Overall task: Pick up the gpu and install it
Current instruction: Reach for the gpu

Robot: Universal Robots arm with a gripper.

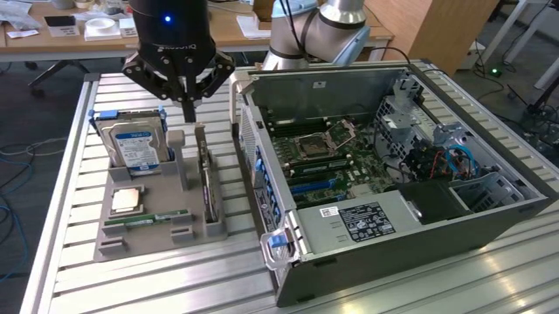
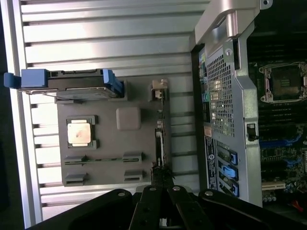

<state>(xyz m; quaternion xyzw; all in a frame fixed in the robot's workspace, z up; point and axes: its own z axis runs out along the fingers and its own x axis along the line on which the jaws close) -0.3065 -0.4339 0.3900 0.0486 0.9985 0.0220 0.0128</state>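
On the slatted metal counter (image 1: 74, 216), the gpu (image 1: 207, 183) stands on edge in the grey holder tray (image 1: 170, 199) beside the open computer case (image 1: 393, 242), with the end effector (image 1: 188, 112) hovering just above it, fingers together and empty, so neither pickup nor installation is done.

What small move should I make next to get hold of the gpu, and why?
Probably open the gripper where it hangs. Its fingers are shut with nothing between them, just above the gpu, which stands on edge in the grey holder. Closed fingers could not straddle the card's thin top edge on the way down.
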